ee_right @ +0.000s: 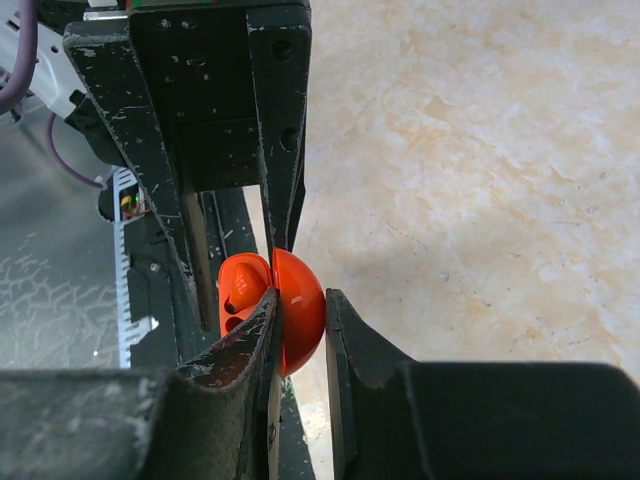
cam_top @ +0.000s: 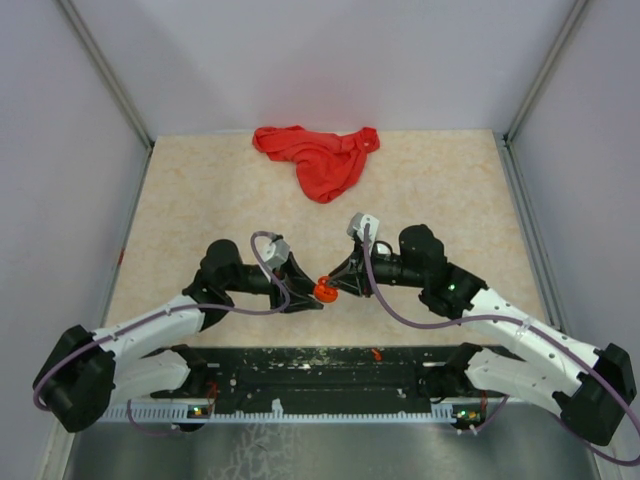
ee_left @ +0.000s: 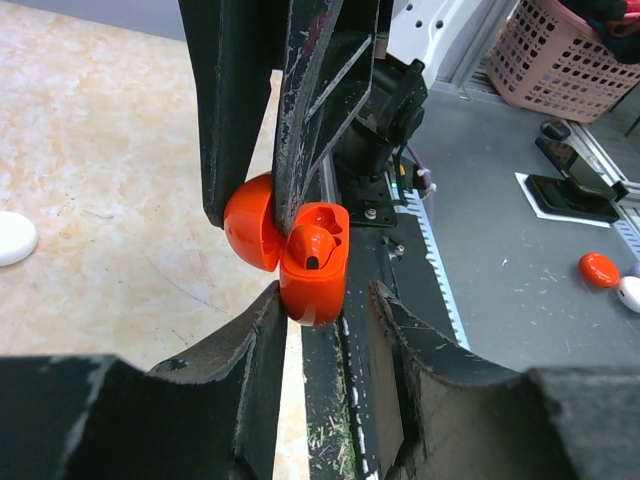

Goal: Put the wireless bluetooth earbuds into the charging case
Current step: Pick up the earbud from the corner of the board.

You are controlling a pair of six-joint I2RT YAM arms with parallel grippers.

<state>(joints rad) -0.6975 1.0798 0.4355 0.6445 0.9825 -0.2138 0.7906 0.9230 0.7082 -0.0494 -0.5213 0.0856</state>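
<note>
Meeting just beyond the black base rail (cam_top: 320,378), the two arms hold their tips together over the near middle of the table (cam_top: 200,200). The orange-red charging case (cam_top: 325,290) is off the surface there, between the two grippers, and it is hinged open.

Right gripper (ee_right: 300,312): narrow, clamped on the domed lid (ee_right: 302,325). One of its fingers (ee_right: 355,345) is on the outside of the dome. The other is slid into the gap between the lid and the base half.

Left gripper (ee_left: 328,300): fingers (ee_left: 255,350) are apart and straddle the base half (ee_left: 315,288). One finger is against the base's side. There is a clear gap between the base and the other finger, so this is no firm pinch.

One red earbud (ee_left: 310,245) sits in a socket of the base half, facing the left wrist camera. The second socket is mostly hidden by the right gripper's finger, so I cannot tell whether it is filled.

A small red speck (cam_top: 377,353) lies at the table's near edge by the rail. It is too small to identify.

In the left wrist view, a white rounded object (ee_left: 10,238) lies on the table, cut off by the frame edge, well apart from the case.

At the far edge of the table, a crumpled red cloth (cam_top: 318,160) lies well apart from both grippers.
</note>
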